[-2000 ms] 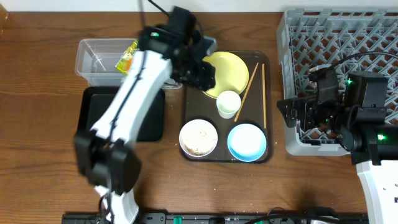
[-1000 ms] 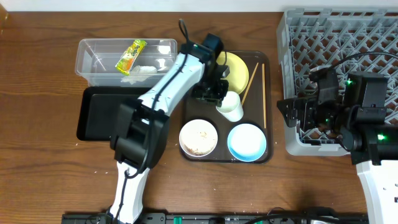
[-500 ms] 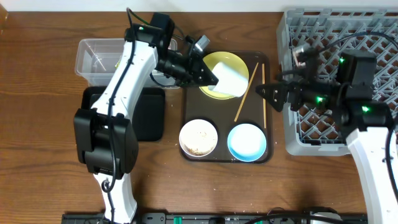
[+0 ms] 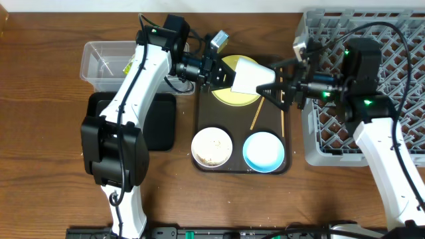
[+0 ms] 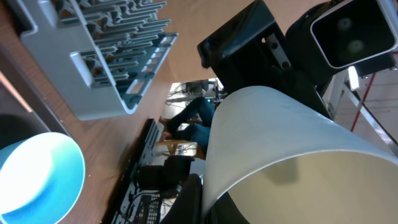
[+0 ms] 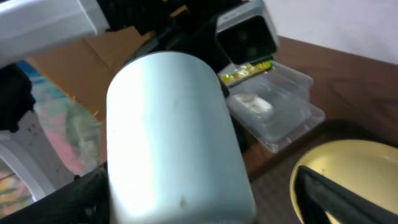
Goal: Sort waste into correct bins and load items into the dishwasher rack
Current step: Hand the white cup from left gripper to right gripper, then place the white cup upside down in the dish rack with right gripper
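Overhead view shows a mid-air handover above the brown tray (image 4: 199, 126). The left claw (image 4: 224, 74) is clamped on the rim end of the white cup (image 4: 247, 74), holding it sideways over the yellow plate (image 4: 229, 97). The right claw (image 4: 271, 81) is spread wide, with a finger on each side of the cup's base. I cannot tell whether the fingers touch it.

The main risk is timing. If the left claw lets go before the right one has closed firmly, the cup will probably drop onto the plate. It could also knock the chopsticks (image 4: 281, 116) or roll into the light blue bowl (image 4: 263, 151).

The smooth, tapered wall could squirt out of a shallow pinch near the base. Both arms gripping and pulling at once could twist it loose. The dishwasher rack (image 4: 398, 40) sits just behind the right arm, so a hasty swing could clip the rack's wall.
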